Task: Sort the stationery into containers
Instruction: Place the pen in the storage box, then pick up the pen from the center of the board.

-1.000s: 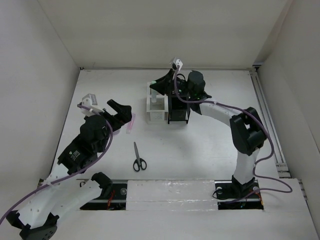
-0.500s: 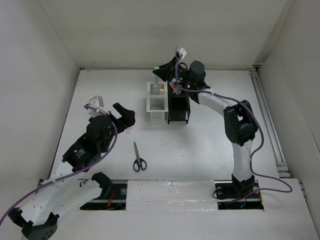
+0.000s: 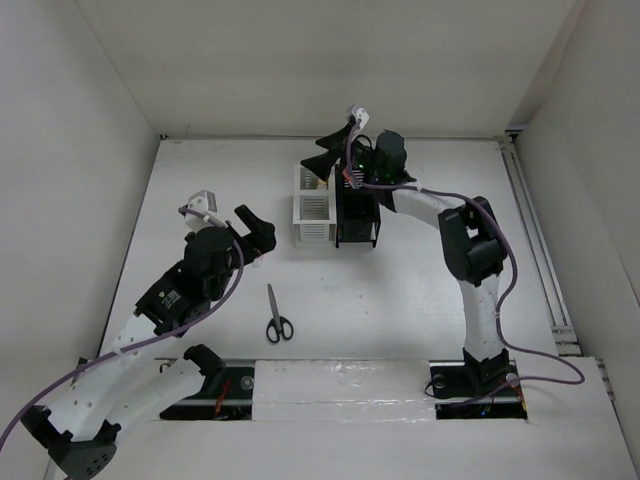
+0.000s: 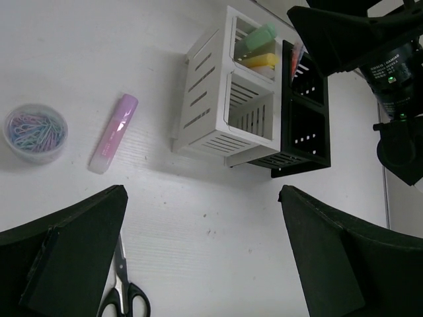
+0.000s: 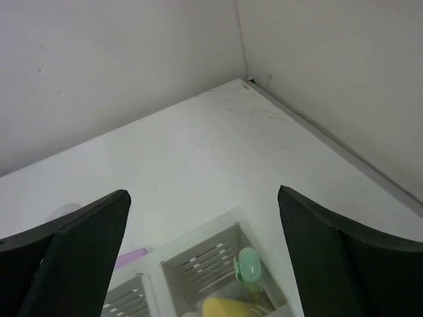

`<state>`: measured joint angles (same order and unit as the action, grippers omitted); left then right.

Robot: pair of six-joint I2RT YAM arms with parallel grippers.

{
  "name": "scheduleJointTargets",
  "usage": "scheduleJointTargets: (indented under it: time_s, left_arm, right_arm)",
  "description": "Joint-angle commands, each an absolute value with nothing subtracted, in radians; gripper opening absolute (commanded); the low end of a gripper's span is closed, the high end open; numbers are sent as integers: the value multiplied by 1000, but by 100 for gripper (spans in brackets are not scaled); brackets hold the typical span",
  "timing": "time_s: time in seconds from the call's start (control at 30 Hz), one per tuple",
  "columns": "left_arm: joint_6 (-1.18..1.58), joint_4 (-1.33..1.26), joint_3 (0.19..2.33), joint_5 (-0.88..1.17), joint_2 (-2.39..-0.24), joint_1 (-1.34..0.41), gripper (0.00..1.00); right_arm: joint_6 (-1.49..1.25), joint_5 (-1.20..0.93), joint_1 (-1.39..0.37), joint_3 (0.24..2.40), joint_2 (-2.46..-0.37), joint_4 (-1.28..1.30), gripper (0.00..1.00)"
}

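left claw [image 4: 201,198]: spread wide, nothing between the fingers, hovering over the table [image 4: 165,198] on the near side of the boxes.
right claw [image 5: 201,195]: also spread and empty, hanging above the far cell of the white box.
target (my read): pink chunky highlighter [image 4: 114,132], lying flat on the table between the small clear round tub of coloured paper clips [image 4: 35,131] and the white slatted organizer [image 4: 210,99], touching neither.
approach: in your left wrist view the barrel runs nearly up-down and the fingers close left-right, so you need little twist. shift left until the barrel sits centred in the gap, then drop.
grip: close on mid-barrel, not the cap end, so it doesn't pivot when you lift.
drop spot: far white cell already holds a green highlighter [image 4: 258,38] and a yellow highlighter [image 4: 260,61]; it likely belongs with them.
black slatted organizer [image 4: 297,132]: touching the white one on its right.
left over: black-handled scissors [image 3: 278,318], well apart from the boxes.
risk: right arm sits over the boxes; clear it before you bring the left in.
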<state>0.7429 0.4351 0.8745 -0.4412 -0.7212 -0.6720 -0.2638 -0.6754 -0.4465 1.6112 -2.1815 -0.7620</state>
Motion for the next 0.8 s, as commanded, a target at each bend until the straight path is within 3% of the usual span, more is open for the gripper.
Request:
scheduleJointTargets:
  time_s: [0.0,0.4,0.53,0.77]
  left_arm:
    - [750,390,845,-446,-724,-669,100]
    - [801,221,666,-509,-845,-669,100]
    - [759,157,643,-500,-893,-624,94]
    - [719,109,643,-545,-1041,-624,94]
  right_arm:
    - [-258,-707,-472,1560,-2077,-877,100]
    - [-301,-678,-491,1255,-1701,-1060,100]
    - [-322,-704,-500,1132,-1599,-1118,100]
    - [-382,-726,-518,924,-1468,-1228,100]
